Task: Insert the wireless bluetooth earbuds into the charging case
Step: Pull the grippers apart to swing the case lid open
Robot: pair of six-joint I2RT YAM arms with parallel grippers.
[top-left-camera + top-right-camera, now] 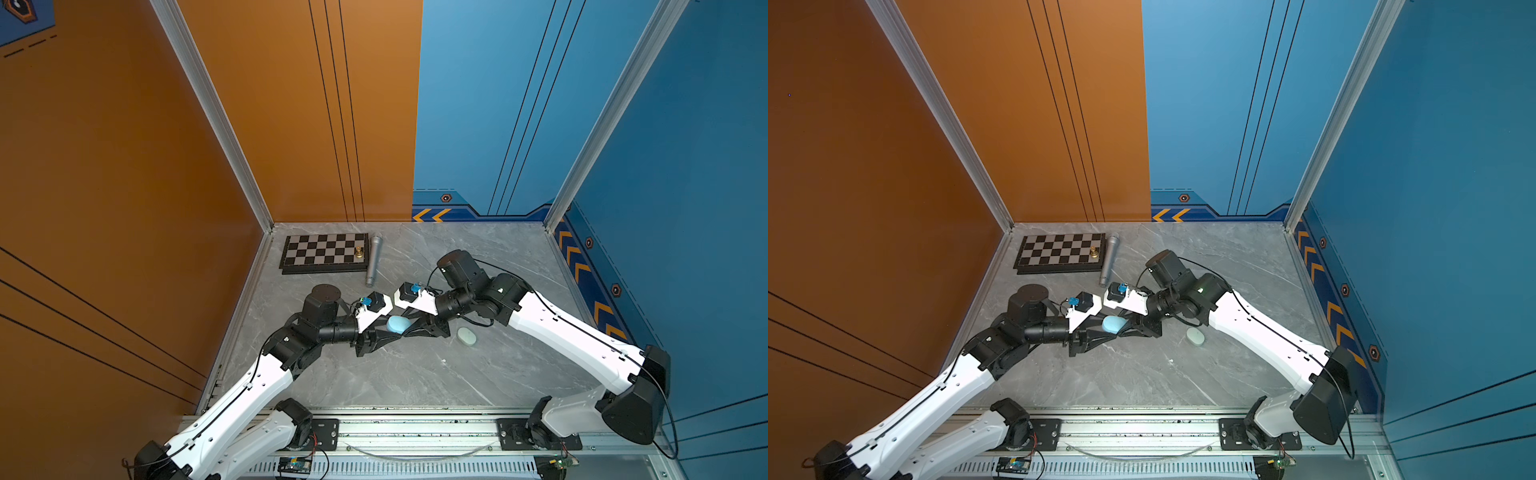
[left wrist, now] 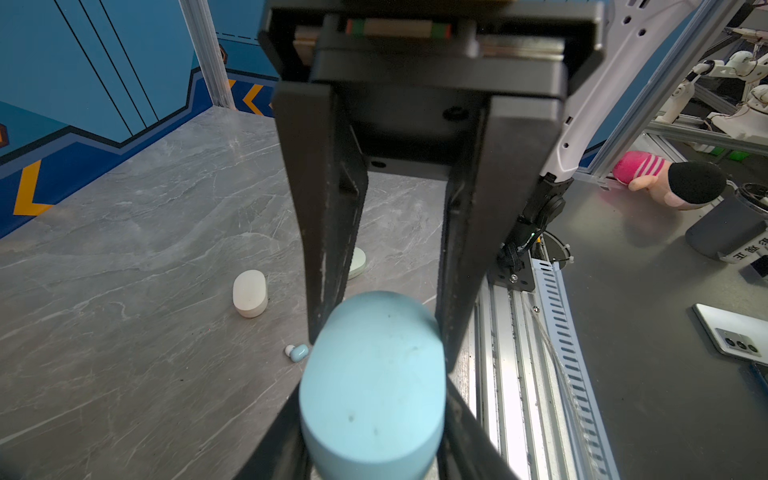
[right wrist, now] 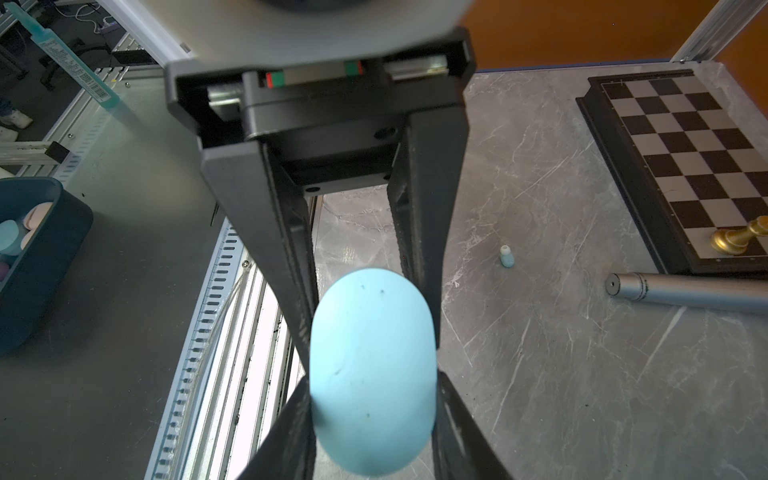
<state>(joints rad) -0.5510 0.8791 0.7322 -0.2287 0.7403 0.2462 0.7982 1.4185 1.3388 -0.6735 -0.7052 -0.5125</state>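
Note:
The light blue charging case (image 1: 398,324) (image 1: 1115,324), an oval pebble with its lid down, hangs above the middle of the table between both arms. My left gripper (image 1: 390,333) (image 2: 374,399) is shut on one end of the case (image 2: 374,386). My right gripper (image 1: 409,327) (image 3: 374,411) is shut on the other end (image 3: 374,374), facing the left one. One light blue earbud (image 2: 297,352) lies on the table just beside the case. Another light blue earbud (image 3: 506,255) stands on the table toward the chessboard.
A chessboard (image 1: 324,253) with a gold piece (image 1: 359,252) and a silver microphone (image 1: 374,259) lie at the back left. A pale green case (image 1: 466,336) and a white case (image 2: 249,293) rest on the table's right side. An aluminium rail (image 1: 415,432) runs along the front.

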